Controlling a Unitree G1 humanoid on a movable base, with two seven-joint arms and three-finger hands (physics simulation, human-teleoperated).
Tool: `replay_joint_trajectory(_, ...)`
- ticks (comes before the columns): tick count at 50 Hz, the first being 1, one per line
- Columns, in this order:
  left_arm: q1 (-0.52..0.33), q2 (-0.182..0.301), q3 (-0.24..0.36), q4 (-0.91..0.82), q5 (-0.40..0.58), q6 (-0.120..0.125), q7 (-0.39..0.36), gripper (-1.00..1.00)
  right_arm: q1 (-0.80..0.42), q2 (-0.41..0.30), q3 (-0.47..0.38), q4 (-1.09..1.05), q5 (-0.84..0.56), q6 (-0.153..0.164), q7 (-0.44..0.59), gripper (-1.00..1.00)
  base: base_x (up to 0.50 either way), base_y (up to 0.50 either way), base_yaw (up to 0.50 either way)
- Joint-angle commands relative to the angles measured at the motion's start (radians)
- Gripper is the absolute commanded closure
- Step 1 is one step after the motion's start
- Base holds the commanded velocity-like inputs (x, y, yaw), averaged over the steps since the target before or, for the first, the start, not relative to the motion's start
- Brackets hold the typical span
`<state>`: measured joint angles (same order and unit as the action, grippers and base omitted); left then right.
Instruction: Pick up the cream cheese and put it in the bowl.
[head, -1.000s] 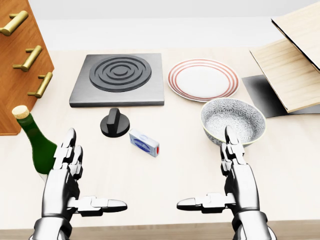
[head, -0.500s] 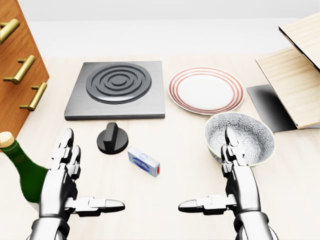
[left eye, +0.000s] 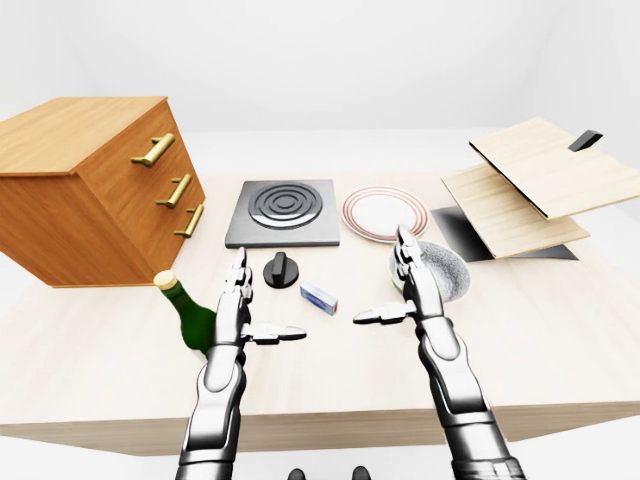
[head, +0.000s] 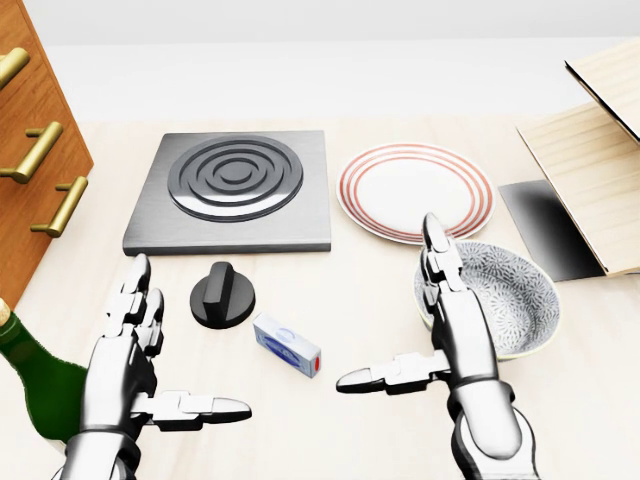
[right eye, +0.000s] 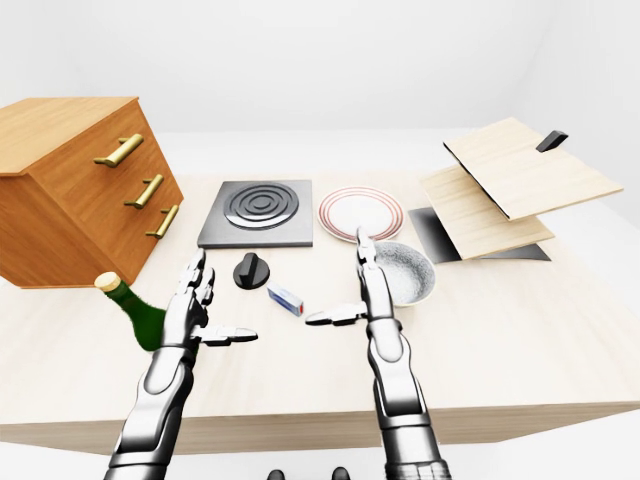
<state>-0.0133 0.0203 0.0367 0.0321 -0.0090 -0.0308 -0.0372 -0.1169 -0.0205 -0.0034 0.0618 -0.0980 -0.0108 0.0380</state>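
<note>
Cream cheese box (head: 287, 345) flat on bare tabletop (head: 350, 300), between splayed left hand (head: 135, 365) and splayed right hand (head: 440, 340), both empty, patterned bowl (head: 515, 290) just beside right fingers, stove knob (head: 222, 296) near box.

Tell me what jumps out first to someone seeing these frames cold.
The two silver five-finger hands, left hand and right hand, both open, palms facing, fill the bottom of the head view. Between them on the pale wooden table lies the small blue-and-white cream cheese box, below a black knob. The grey patterned bowl sits just right of the right hand, under a red-ringed white plate.
</note>
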Motion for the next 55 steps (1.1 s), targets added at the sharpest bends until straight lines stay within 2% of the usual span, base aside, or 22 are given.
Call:
replay_joint_trajectory(1, -0.003, 0.003, 0.001, 0.010, 0.002, -0.002, -0.006, -1.00, -0.230, 0.015, 0.031, 0.120, -0.050, 0.023, 0.035, -1.00, 0.00, 0.00, 0.00)
replay_joint_trajectory(3, -0.010, 0.005, 0.005, 0.023, 0.001, -0.008, -0.007, -1.00, -0.275, 0.020, 0.038, 0.191, -0.060, -0.009, 0.042, -1.00, 0.00, 0.00, 0.00)
replay_joint_trajectory(4, -0.014, 0.005, 0.008, 0.030, 0.000, -0.010, -0.007, -1.00, -0.289, 0.024, 0.037, 0.209, -0.060, -0.011, 0.044, -1.00, 0.00, 0.00, 0.00)
replay_joint_trajectory(5, -0.019, 0.006, 0.010, 0.039, -0.001, -0.014, -0.005, -1.00, -0.303, 0.032, 0.040, 0.203, -0.050, 0.007, 0.058, -1.00, 0.00, 0.00, 0.00)
replay_joint_trajectory(6, -0.022, 0.007, 0.012, 0.048, -0.003, -0.017, -0.005, -1.00, -0.313, 0.036, 0.038, 0.216, -0.042, 0.007, 0.061, -1.00, 0.00, 0.00, 0.00)
replay_joint_trajectory(7, -0.026, 0.007, 0.013, 0.055, -0.008, -0.007, -0.008, -1.00, -0.333, 0.050, 0.029, 0.227, 0.007, 0.036, 0.085, -1.00, 0.00, 0.00, 0.00)
replay_joint_trajectory(8, -0.030, 0.007, 0.014, 0.066, -0.009, -0.010, -0.007, -1.00, -0.341, 0.051, 0.030, 0.222, 0.018, 0.052, 0.084, -1.00, 0.00, 0.00, 0.00)
replay_joint_trajectory(10, -0.033, 0.008, 0.013, 0.080, -0.004, -0.028, -0.003, -1.00, -0.359, 0.052, 0.031, 0.236, 0.035, 0.052, 0.086, -1.00, 0.00, 0.00, 0.00)
replay_joint_trajectory(12, -0.036, 0.008, 0.012, 0.096, -0.003, -0.040, -0.001, -1.00, -0.367, 0.057, 0.035, 0.217, 0.057, 0.076, 0.094, -1.00, 0.00, 0.00, 0.00)
replay_joint_trajectory(13, -0.037, 0.008, 0.012, 0.100, -0.002, -0.042, -0.001, -1.00, -0.375, 0.066, 0.032, 0.210, 0.084, 0.098, 0.100, -1.00, 0.00, 0.00, 0.00)
replay_joint_trajectory(18, -0.033, 0.009, 0.011, 0.094, -0.002, -0.034, -0.002, -1.00, -0.391, 0.088, 0.060, 0.171, 0.110, 0.098, 0.107, -1.00, 0.00, 0.00, 0.00)
replay_joint_trajectory(22, -0.042, 0.011, 0.019, 0.093, -0.007, -0.028, 0.003, -1.00, -0.341, 0.107, 0.092, 0.097, 0.109, 0.098, 0.123, -1.00, 0.00, 0.00, 0.00)
replay_joint_trajectory(34, -0.036, 0.011, 0.017, 0.086, -0.010, -0.027, 0.007, -1.00, -0.279, 0.123, 0.121, 0.054, 0.088, 0.098, 0.139, -1.00, 0.00, 0.00, 0.00)
replay_joint_trajectory(38, -0.036, 0.011, 0.020, 0.071, -0.014, -0.015, 0.007, -1.00, -0.237, 0.130, 0.142, 0.057, 0.049, 0.098, 0.149, -1.00, 0.00, 0.00, 0.00)
replay_joint_trajectory(43, -0.042, 0.011, 0.022, 0.085, -0.015, -0.022, 0.012, -1.00, -0.195, 0.132, 0.149, 0.038, 0.031, 0.098, 0.153, -1.00, 0.00, 0.00, 0.00)
replay_joint_trajectory(48, -0.040, 0.010, 0.020, 0.080, -0.017, -0.018, 0.013, -1.00, -0.194, 0.131, 0.146, 0.040, 0.031, 0.098, 0.154, -1.00, 0.00, 0.00, 0.00)
replay_joint_trajectory(52, -0.041, 0.011, 0.022, 0.068, -0.020, -0.005, 0.015, -1.00, -0.198, 0.129, 0.152, 0.062, 0.009, 0.098, 0.152, -1.00, 0.00, 0.00, 0.00)
replay_joint_trajectory(55, -0.043, 0.012, 0.024, 0.072, -0.021, -0.007, 0.016, -1.00, -0.196, 0.129, 0.151, 0.064, -0.004, 0.098, 0.150, -1.00, 0.00, 0.00, 0.00)
